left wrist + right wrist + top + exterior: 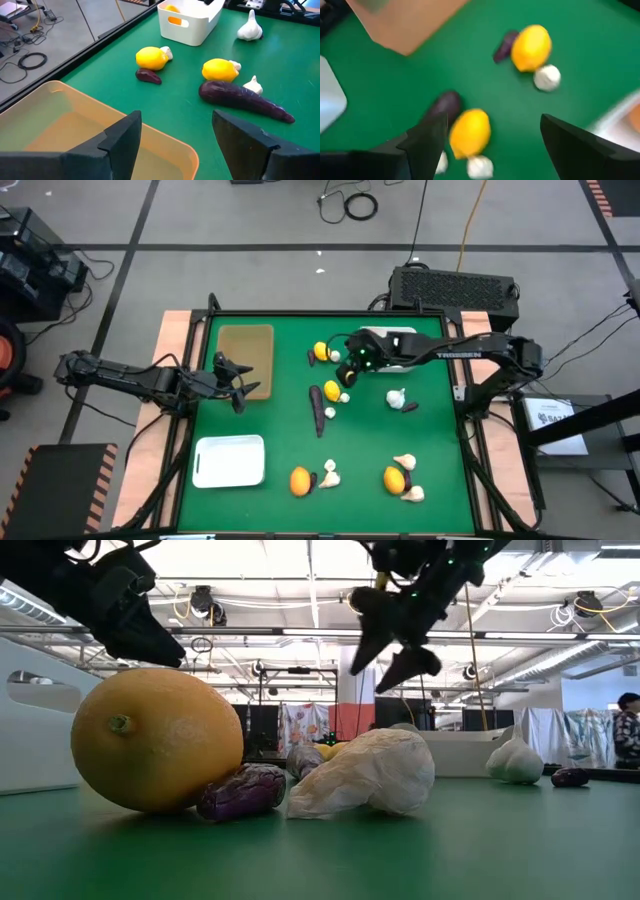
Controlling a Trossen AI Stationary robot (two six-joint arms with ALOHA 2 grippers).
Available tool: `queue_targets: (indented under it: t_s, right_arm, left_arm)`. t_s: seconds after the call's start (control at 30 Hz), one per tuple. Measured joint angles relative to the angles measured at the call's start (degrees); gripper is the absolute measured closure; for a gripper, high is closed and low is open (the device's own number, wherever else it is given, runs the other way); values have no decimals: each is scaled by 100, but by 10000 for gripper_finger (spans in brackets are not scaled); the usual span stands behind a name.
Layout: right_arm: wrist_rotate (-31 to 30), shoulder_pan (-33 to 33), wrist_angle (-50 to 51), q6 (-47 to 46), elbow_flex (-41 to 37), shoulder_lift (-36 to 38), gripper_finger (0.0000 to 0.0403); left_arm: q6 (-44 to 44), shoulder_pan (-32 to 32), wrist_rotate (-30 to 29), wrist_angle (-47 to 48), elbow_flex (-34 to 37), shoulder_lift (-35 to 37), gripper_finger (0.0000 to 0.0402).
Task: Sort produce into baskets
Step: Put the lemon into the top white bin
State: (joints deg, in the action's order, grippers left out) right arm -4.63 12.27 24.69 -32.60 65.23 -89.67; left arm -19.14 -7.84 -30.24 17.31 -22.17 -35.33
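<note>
The right gripper (352, 363) hangs above the green table (440, 440), near its far side. Its two dark fingers (427, 137) are spread apart and hold nothing. Right under it lies a yellow lemon (332, 389) with a small white garlic bulb (344, 397) touching it. Another yellow lemon (321, 351) lies just beside the gripper, with a tiny dark purple eggplant piece (311, 357) next to it.

A long dark purple eggplant (318, 408) lies in the middle of the table. A white plastic tub (398, 338) sits at the far edge, and an orange fruit (172, 8) is inside it.

The left gripper (235, 385) waits over the near corner of the flat tan tray (246, 352). Its fingers (122, 140) are also apart and empty.

A flat white tray (229, 460) sits at the near left side of the table. Close to the near edge lie a round orange fruit (300, 480) and an orange-yellow fruit (394, 478), each with garlic and a small purple piece beside it. One big white garlic bulb (397, 397) lies beside a small dark purple eggplant toward the right, well apart from the trays.
</note>
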Motion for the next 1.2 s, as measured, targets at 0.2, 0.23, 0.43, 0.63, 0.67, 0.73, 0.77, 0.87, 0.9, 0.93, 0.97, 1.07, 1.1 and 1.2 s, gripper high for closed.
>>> queue_targets:
  t_s: [0.2,0.23,0.43,0.63,0.67,0.73,0.77,0.87,0.9,0.93,0.97,1.07,1.1,1.2]
  right_arm:
    - [-13,91,-681,122,225,-613,94]
    - [-15,131,-676,198,343,-776,94]
    - [-75,310,-624,550,1406,-1791,94]
    - [-459,400,-149,699,2293,-2515,94]
    - [-510,419,-97,733,2363,-2617,94]
    - [-655,437,-27,782,2456,-2804,94]
    - [-767,456,37,815,2466,-2880,94]
    - [-1132,497,118,881,2484,-3034,94]
    - [-1206,510,120,883,2487,-3052,94]
    - [-1224,535,117,876,2489,-3067,94]
    - [-1223,555,88,844,2496,-3095,94]
    - [-1253,612,136,794,2494,-3142,94]
    - [-1325,617,127,762,2494,-3173,94]
    - [-1332,647,143,653,2494,-3219,94]
  left_arm:
    - [0,0,2,24,0,0,150]
    - [10,0,3,38,0,-2,150]
    - [41,0,4,46,0,0,150]
    - [-11,0,22,238,0,-2,150]
    - [-9,0,22,241,0,-1,150]
    - [-9,0,22,245,0,-2,150]
    - [-9,0,23,251,0,0,150]
    - [-9,0,24,257,0,-2,150]
    - [-9,0,24,256,0,0,150]
    - [-9,0,24,255,0,0,150]
    - [-7,0,24,256,0,0,150]
    - [-9,0,24,257,0,0,150]
    - [-9,0,24,255,0,0,150]
    - [-11,0,24,257,0,0,150]
